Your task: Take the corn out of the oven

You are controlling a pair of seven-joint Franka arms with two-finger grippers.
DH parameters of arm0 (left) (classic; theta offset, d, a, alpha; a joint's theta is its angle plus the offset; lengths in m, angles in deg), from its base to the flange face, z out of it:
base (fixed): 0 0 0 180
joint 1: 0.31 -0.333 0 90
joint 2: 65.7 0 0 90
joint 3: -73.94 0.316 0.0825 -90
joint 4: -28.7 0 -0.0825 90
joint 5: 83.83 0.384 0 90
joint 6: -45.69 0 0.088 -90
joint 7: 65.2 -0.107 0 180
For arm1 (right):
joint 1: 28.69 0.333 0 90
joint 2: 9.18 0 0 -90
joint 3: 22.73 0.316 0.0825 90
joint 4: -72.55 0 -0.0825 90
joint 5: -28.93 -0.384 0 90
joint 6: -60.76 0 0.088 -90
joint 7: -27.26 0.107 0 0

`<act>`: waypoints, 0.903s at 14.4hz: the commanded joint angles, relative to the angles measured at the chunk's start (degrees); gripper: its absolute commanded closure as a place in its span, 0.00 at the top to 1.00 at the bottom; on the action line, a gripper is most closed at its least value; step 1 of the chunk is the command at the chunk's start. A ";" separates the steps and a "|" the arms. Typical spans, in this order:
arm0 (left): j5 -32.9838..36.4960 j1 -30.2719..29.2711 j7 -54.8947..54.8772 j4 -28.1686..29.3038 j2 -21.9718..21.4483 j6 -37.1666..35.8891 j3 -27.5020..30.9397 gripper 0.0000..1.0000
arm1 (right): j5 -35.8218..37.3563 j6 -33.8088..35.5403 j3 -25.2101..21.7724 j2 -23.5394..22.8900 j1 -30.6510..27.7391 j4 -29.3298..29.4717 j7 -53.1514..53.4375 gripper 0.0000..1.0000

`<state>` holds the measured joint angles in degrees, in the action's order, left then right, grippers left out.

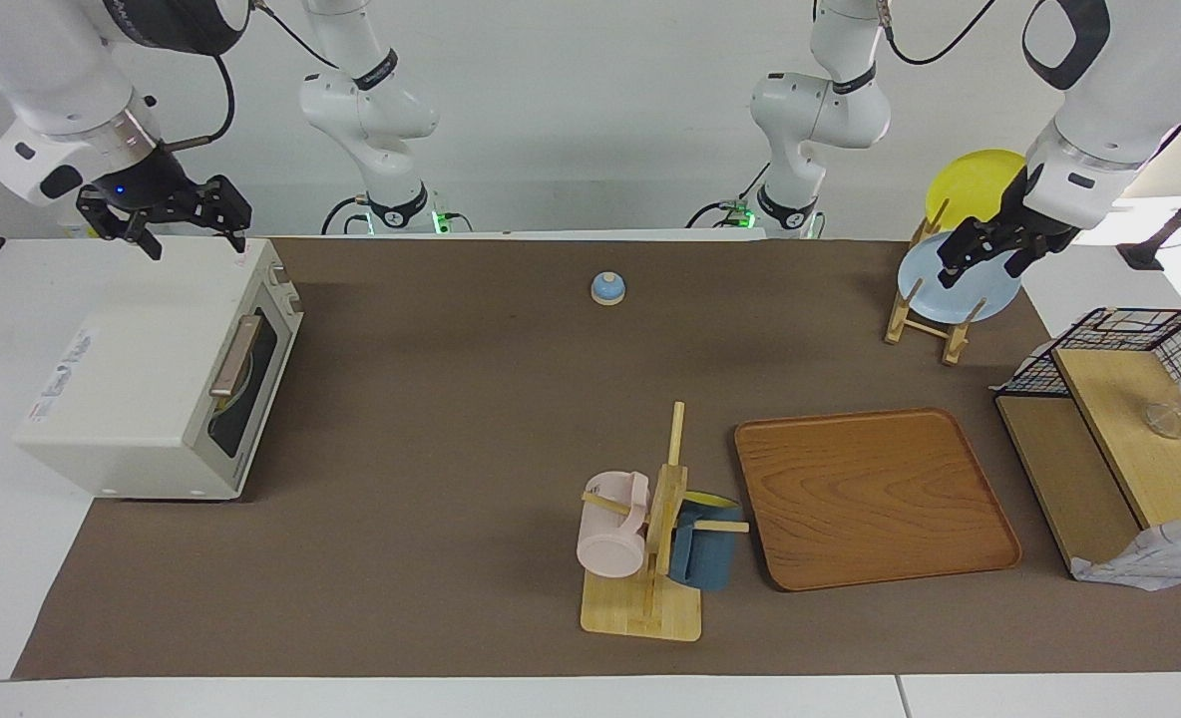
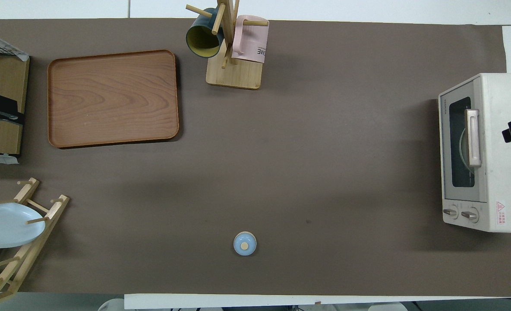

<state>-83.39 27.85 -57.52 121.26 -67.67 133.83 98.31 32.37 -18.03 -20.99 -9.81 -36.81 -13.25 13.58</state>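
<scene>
Step in hand: none begun; the oven [image 1: 157,384], at the right arm's end of the tabletop [image 1: 451,419], has its door closed. The corn is not visible through the glass. The right end effector [image 1: 167,219] hangs spread over the oven's top; the left end effector [image 1: 989,249] hangs spread by the wooden shelf. Next move, by judgement: grasp the tan handle [image 2: 473,138] and open the door. The overhead view shows the handle and knobs squarely; the facing view alone shows both end effectors whole

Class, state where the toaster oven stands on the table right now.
The oven stands at the right arm's end of the table, door shut, with the right gripper open above its top.
</scene>
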 commanded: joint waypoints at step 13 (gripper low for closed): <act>0.53 0.05 -0.21 -0.45 -0.14 -0.69 0.15 1.00 | -0.89 -8.09 0.64 3.77 0.65 -9.17 0.06 0.09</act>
<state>-83.39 27.85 -57.52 121.26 -67.67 133.83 98.31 32.37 -20.80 -20.47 -9.49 -36.26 -15.55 13.58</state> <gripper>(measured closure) 0.000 0.300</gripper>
